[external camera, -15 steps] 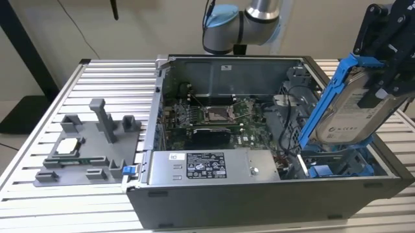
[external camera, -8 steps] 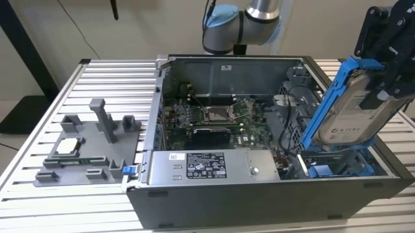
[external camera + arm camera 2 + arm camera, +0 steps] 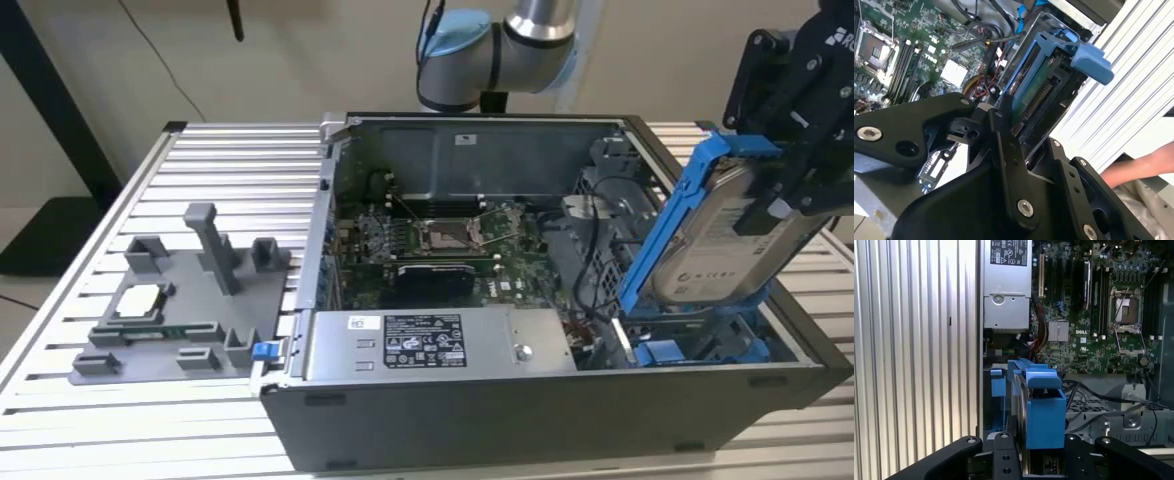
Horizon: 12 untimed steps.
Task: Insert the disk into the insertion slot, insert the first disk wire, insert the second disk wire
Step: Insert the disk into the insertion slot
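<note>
The disk [image 3: 721,240], a silver drive with a white label in a blue carrier frame, hangs tilted over the case's front corner at the exterior view's right. My black gripper [image 3: 785,195] is shut on its upper end. The disk's lower end is still above the insertion slot [image 3: 694,348], a grey bay with blue rails. In the first wrist view the disk [image 3: 1041,405] stands edge-on between my fingers [image 3: 1004,455]. Its connector edge [image 3: 1036,100] faces the camera in the second wrist view. No disk wire is attached to it.
The grey power supply [image 3: 434,340] lies along the case front beside the slot. The green motherboard [image 3: 441,240] with its socket lies behind, and cables [image 3: 601,200] run next to the bay. A grey fixture tray [image 3: 174,300] sits on the slatted table. A person's hand [image 3: 1144,167] is nearby.
</note>
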Each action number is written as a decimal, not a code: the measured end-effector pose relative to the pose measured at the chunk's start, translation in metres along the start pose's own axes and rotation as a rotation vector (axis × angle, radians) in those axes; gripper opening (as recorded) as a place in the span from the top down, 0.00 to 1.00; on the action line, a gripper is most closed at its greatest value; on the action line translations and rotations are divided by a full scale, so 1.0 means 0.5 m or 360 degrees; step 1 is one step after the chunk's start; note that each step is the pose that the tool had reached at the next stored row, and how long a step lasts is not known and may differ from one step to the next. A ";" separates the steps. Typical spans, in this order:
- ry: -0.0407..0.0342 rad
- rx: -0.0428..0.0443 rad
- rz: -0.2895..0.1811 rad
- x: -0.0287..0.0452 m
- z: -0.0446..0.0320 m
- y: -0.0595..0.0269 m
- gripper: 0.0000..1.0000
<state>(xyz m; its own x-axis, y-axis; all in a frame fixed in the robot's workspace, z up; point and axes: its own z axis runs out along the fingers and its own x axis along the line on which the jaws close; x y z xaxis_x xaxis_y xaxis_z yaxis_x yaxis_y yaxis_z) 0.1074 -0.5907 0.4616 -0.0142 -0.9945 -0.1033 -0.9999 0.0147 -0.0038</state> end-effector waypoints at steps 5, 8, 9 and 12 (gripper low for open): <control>-0.0009 -0.0001 0.0000 0.001 0.012 -0.011 0.00; -0.0020 -0.0002 0.0000 0.002 0.018 -0.017 0.00; -0.0021 -0.0002 0.0000 0.002 0.020 -0.018 0.00; -0.0022 -0.0002 0.0000 0.003 0.027 -0.024 0.00</control>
<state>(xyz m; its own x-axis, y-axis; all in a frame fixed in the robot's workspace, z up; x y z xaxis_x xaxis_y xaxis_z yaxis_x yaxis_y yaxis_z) 0.1193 -0.5908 0.4482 -0.0142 -0.9930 -0.1172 -0.9999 0.0146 -0.0026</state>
